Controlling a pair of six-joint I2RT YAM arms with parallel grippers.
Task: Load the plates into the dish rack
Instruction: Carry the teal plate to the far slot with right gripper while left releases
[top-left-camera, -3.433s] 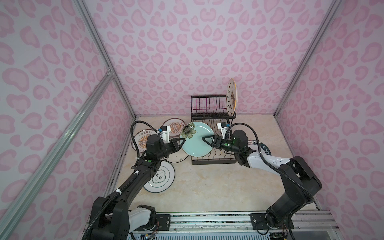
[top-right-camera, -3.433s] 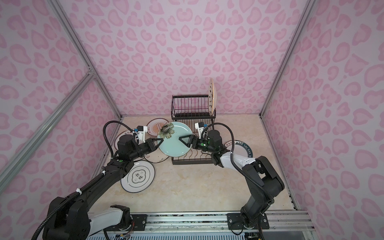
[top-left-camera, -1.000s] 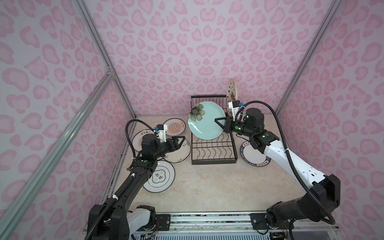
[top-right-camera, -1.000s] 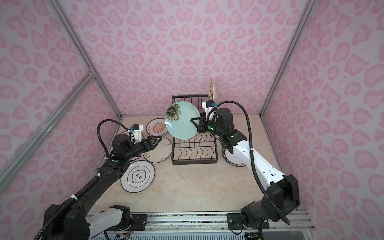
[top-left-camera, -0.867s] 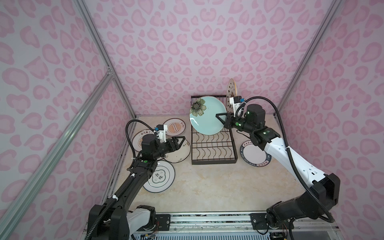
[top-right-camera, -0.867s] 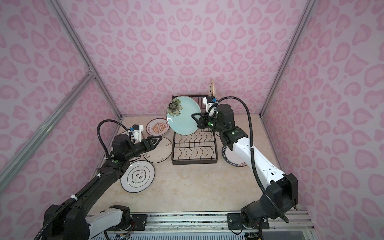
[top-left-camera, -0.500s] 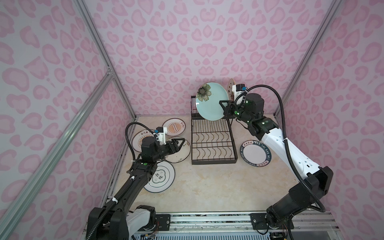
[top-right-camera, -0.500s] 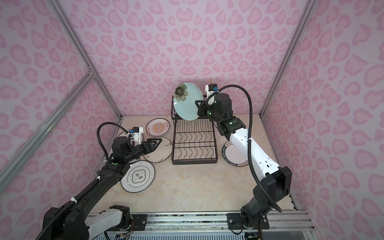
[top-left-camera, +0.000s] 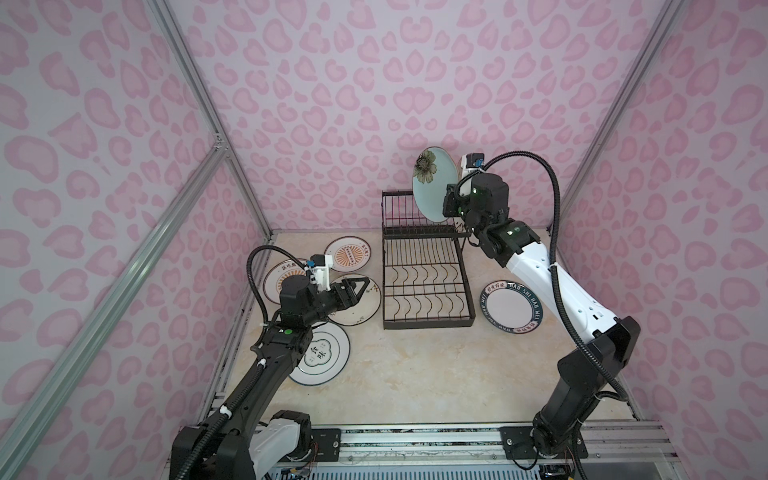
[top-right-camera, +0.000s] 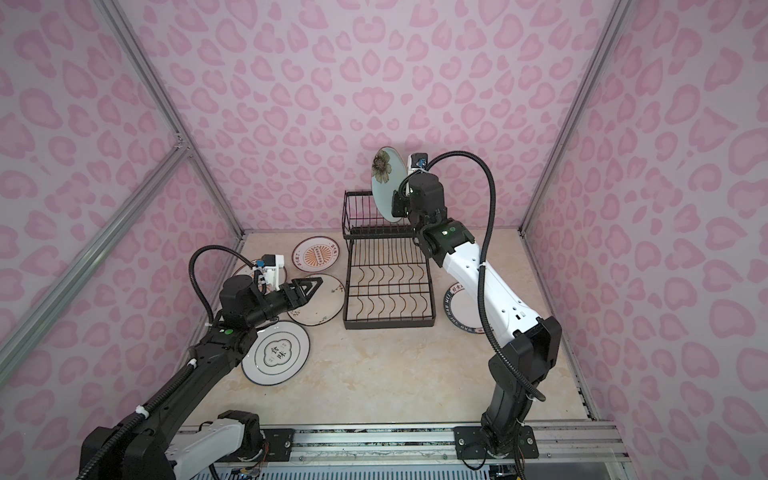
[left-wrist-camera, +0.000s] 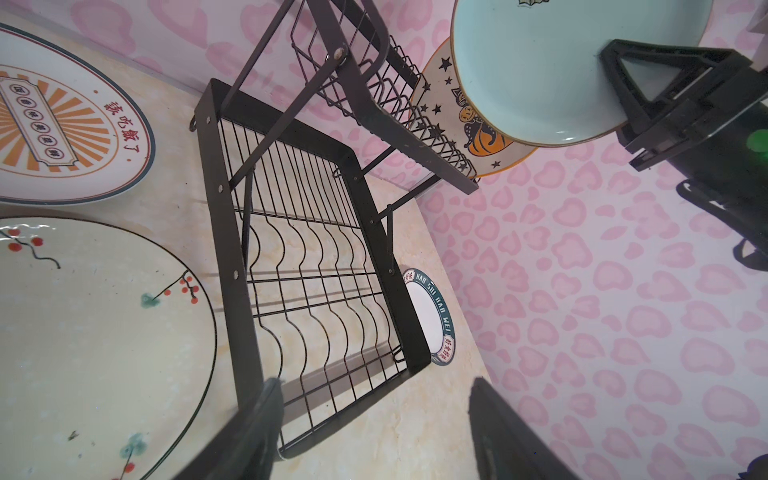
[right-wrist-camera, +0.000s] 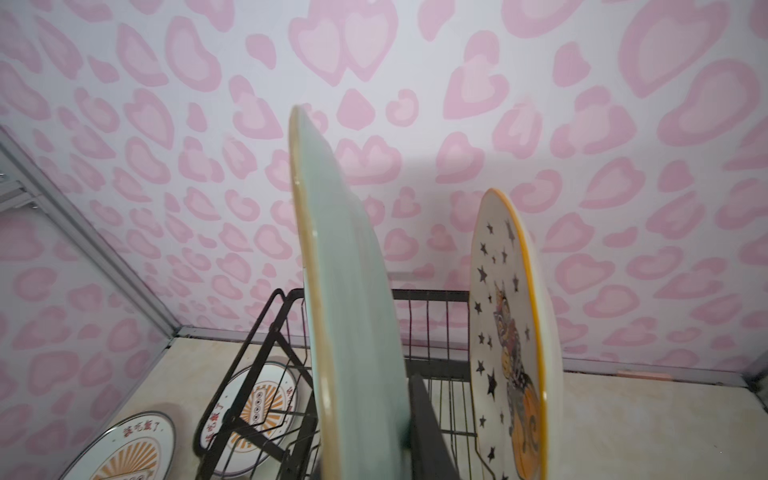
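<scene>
My right gripper (top-left-camera: 446, 205) (top-right-camera: 397, 205) (right-wrist-camera: 365, 415) is shut on the rim of the teal flower plate (top-left-camera: 432, 183) (top-right-camera: 388, 183) (right-wrist-camera: 349, 291). It holds the plate upright over the raised basket of the black dish rack (top-left-camera: 428, 326) (top-right-camera: 388, 325) (right-wrist-camera: 257, 332). The star-and-cat plate (right-wrist-camera: 507, 332) (left-wrist-camera: 465, 120) stands in the basket just beside it. My left gripper (top-left-camera: 363, 286) (top-right-camera: 316, 283) (left-wrist-camera: 376, 386) is open and empty above the cream branch plate (top-left-camera: 365, 309) (left-wrist-camera: 95, 332), left of the rack.
Flat on the table left of the rack lie an orange-sunburst plate (top-left-camera: 348, 254) (top-right-camera: 316, 254), another (top-left-camera: 276, 282) under my left arm, and the green-ringed emblem plate (top-left-camera: 322, 353) (top-right-camera: 276, 353). The navy-lettered plate (top-left-camera: 509, 307) (left-wrist-camera: 432, 316) lies right of the rack.
My right arm has carried the teal flower plate up and back from over the lower tray to the raised basket, turning it upright. The left gripper has barely moved.
</scene>
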